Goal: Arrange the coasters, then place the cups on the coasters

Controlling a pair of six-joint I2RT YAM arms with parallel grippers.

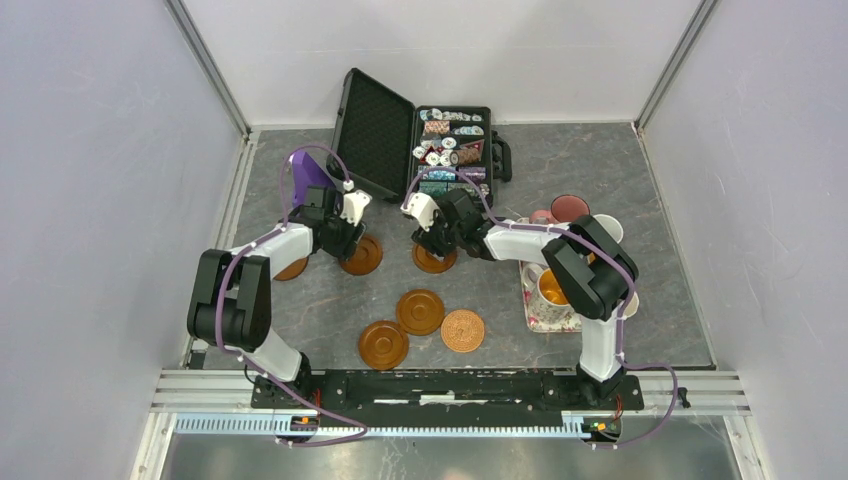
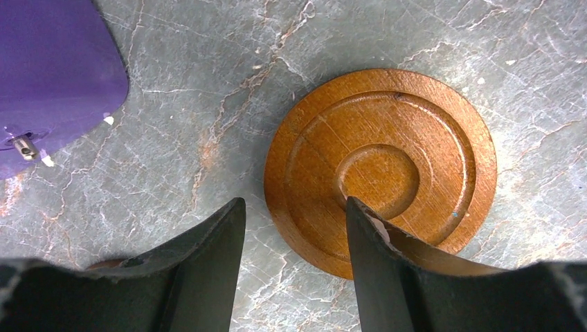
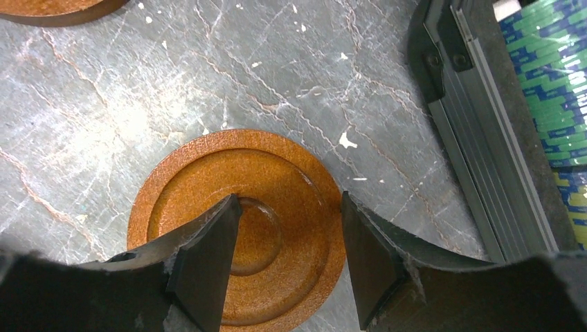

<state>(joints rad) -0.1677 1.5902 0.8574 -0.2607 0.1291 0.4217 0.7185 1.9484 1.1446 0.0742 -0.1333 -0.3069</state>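
Observation:
Six coasters lie flat on the grey table. My left gripper is open astride the near rim of a brown coaster: one finger over its centre, the other over bare table. My right gripper is open over another brown coaster, one finger above its middle hollow, the other at its outer edge. A back-row coaster peeks from under the left arm. Two brown coasters and a lighter patterned one lie in front. The cups stand at the right, partly hidden by the right arm.
A floral tray holds some of the cups. An open black case of poker chips sits at the back. A purple object stands behind the left gripper. White walls close in both sides.

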